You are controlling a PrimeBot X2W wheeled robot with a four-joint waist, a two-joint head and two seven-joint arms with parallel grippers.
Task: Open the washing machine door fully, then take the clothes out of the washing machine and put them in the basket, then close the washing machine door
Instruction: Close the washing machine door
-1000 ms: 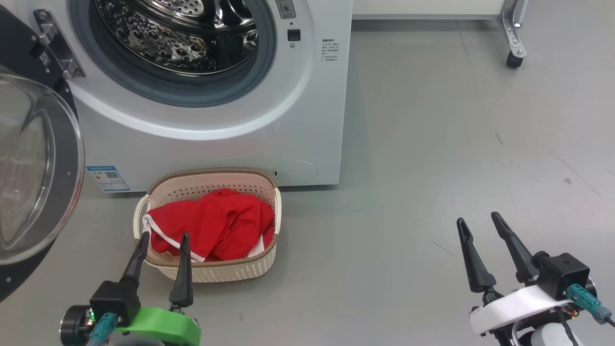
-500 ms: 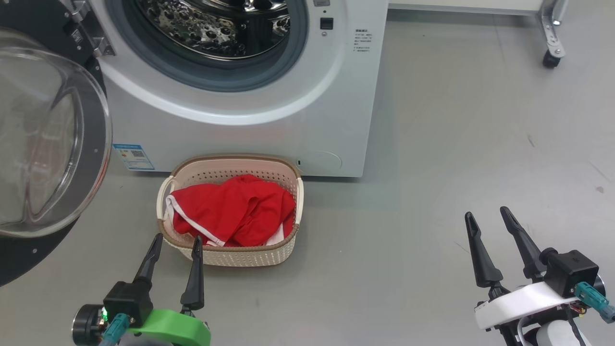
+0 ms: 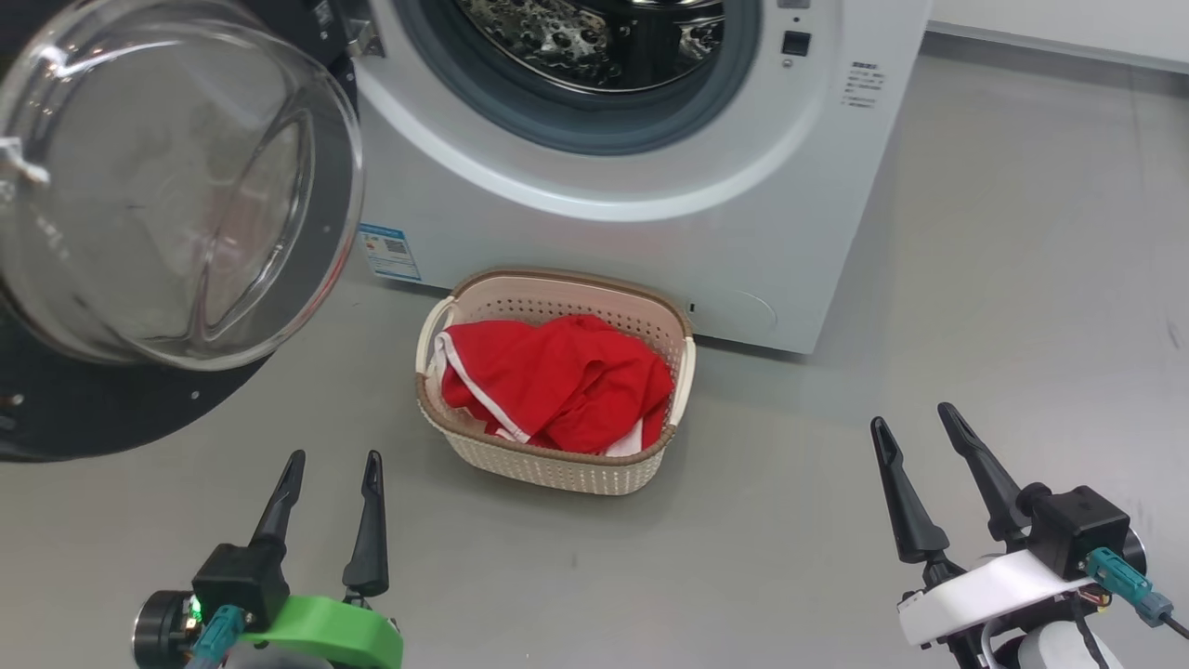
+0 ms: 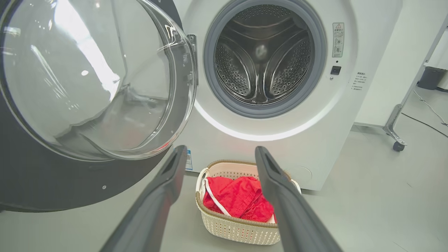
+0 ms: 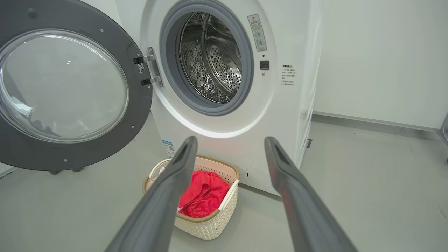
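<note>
the whole head view had swung within the last second, so the washing machine (image 3: 650,232) and all beside it slid rightward in it; that was the camera turning, not the things moving; the machine's top was cut off there; the washing machine door (image 3: 176,214) hung wide open at the port's left, its far edge out of the picture and its handle not to be made out; the drum (image 4: 262,59) looked bare in the left wrist view, though its near floor hid behind the rubber ring (image 4: 266,112); the basket (image 3: 557,469) stood on the floor (image 3: 929,325) just before the machine, the clothes (image 3: 557,381) heaped in it and hiding its bottom; judged so, only closing the door remained; the left hand (image 3: 335,457), fingers apart and empty, no longer overlapped the basket rim but stood short of it; the right hand (image 3: 910,416), likewise spread and empty, hovered well off to the right.
</note>
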